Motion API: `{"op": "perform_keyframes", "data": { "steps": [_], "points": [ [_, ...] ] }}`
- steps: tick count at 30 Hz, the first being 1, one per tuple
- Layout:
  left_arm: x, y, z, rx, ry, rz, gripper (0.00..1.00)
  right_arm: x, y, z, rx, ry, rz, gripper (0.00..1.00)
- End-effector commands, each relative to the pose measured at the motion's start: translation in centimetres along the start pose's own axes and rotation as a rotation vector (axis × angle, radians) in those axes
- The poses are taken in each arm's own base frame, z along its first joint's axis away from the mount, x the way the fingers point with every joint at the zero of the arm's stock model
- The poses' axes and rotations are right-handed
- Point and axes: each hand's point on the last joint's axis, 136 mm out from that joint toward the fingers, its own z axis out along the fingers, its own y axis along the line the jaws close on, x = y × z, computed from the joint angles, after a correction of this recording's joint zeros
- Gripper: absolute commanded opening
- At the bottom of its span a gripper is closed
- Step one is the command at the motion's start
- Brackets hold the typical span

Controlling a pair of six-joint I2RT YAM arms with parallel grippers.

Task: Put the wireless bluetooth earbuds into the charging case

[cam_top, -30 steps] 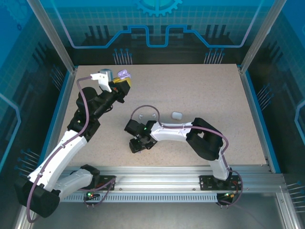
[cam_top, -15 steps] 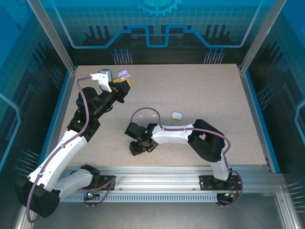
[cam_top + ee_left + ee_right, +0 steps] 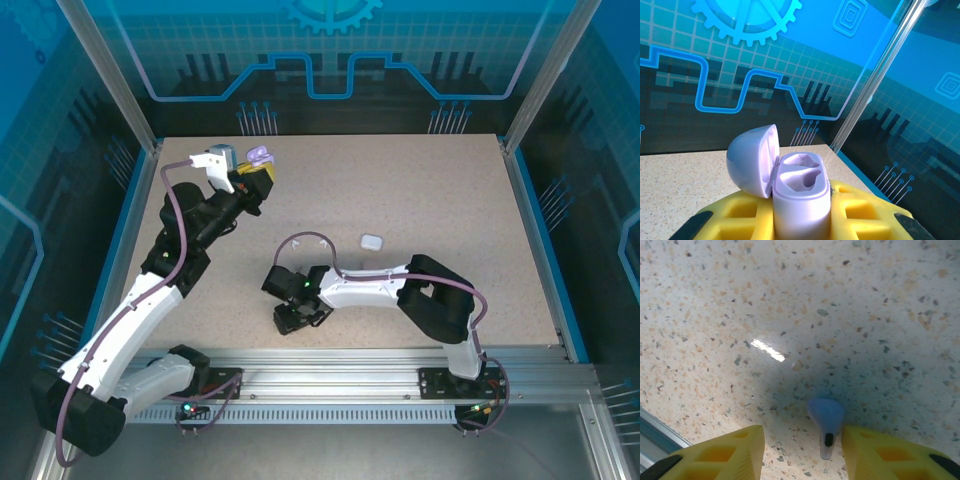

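A purple charging case (image 3: 801, 195) stands upright between my left gripper's yellow fingers (image 3: 730, 220), lid (image 3: 752, 157) swung open to the left and both sockets empty. My left gripper (image 3: 255, 176) is shut on it above the table's far left, where the case (image 3: 261, 155) sticks up. One small stemmed earbud (image 3: 826, 417), pale purple in the shade, lies on the table with its stem toward the camera. My right gripper (image 3: 802, 452) is open around it, low over the table. The earbud sits close to the right finger (image 3: 890, 455). My right gripper (image 3: 297, 318) is near the front middle.
A small white rounded case (image 3: 371, 241) lies on the speckled table (image 3: 440, 200) just beyond the right arm. Blue rails edge the table left (image 3: 135, 220) and right (image 3: 540, 240). A metal rail (image 3: 652, 427) runs close by at the near side.
My right gripper has shifted a little toward the near edge. The left arm and the purple case have not moved.
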Motion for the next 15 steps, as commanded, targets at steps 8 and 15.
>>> {"op": "perform_keyframes", "data": {
  "steps": [8,15],
  "points": [
    [-1.18,-0.6,-0.48,0.029,-0.043,-0.016,0.0,-0.42,-1.58,0.32,0.144,0.013,0.057,0.45],
    [-1.09,-0.56,-0.44,0.03,-0.043,-0.018,0.0,-0.48,-1.44,0.73,0.189,0.016,0.03,0.43]
  ]
}}
